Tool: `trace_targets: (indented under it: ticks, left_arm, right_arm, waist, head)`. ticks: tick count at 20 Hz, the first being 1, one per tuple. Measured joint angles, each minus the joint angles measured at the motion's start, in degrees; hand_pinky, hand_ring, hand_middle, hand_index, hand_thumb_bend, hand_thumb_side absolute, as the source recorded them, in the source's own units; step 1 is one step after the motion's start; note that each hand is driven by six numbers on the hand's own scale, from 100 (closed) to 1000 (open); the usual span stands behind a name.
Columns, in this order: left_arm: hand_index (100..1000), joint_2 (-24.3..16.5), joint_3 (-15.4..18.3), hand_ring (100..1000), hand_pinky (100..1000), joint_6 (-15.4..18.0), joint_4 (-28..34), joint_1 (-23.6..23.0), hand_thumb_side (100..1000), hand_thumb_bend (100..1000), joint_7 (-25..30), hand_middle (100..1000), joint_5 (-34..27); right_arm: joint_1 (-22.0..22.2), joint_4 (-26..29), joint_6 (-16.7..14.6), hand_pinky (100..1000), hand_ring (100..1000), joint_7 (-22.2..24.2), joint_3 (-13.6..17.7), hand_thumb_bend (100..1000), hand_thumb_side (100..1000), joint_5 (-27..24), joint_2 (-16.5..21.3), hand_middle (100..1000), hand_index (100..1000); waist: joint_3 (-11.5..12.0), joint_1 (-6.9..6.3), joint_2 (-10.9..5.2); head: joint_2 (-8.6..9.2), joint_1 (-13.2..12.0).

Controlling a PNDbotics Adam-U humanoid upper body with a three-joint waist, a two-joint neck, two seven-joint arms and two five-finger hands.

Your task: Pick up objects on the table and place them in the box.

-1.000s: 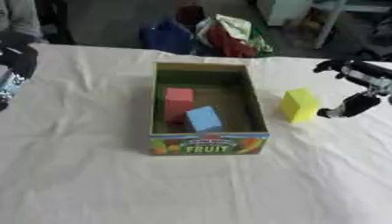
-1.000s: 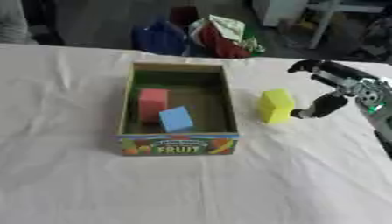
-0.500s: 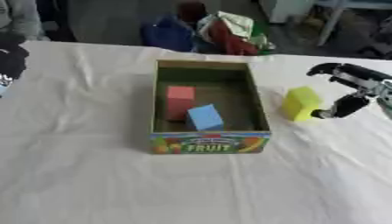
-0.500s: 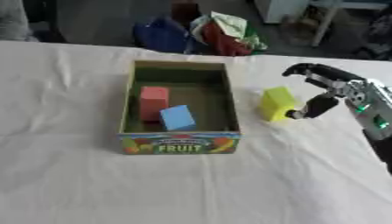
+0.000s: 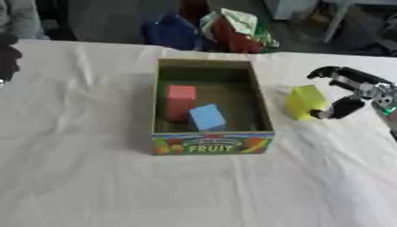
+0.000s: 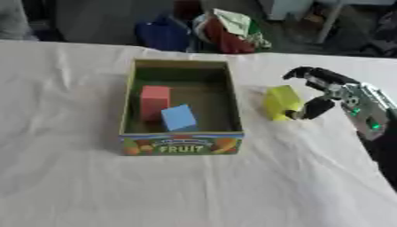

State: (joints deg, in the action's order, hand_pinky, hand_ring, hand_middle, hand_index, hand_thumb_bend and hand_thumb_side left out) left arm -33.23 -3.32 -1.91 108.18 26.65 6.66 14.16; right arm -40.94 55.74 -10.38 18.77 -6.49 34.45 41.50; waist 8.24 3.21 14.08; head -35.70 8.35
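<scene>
Yellow foam block (image 6: 281, 102), upright on white tablecloth (image 5: 93, 177) just right of printed cardboard fruit box (image 5: 212, 144). Right hand (image 6: 319, 91) spread around it, thumb touching, not yet clamped. Risk: toppling or sliding away during closure. Red and blue blocks already inside.

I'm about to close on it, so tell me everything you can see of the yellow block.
The yellow block is a plain, matte, box-shaped piece, foam-like in look, one even yellow colour with no markings. It stands on the white tablecloth, leaning slightly, just right of the fruit box and outside it, apart from the box wall. The right robot hand is curved around its right side: the thumb meets its lower right edge, the fingers arch above and behind it. It is not lifted yet.
</scene>
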Motion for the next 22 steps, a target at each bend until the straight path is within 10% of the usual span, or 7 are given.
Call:
trace_targets:
  ticks: [22]
  left_arm:
    - [822,0.4,-0.01,615,675,-0.07,0.0,0.0,875,265,0.26,630,-0.01]
  right_arm:
    - [-0.57,-2.47,-1.31,739,834,-6.47,0.81,288,100,3.29,-1.37,617,638]
  waist:
    - [0.25,0.13,0.43]
  head:
    - [-0.07,0.45]
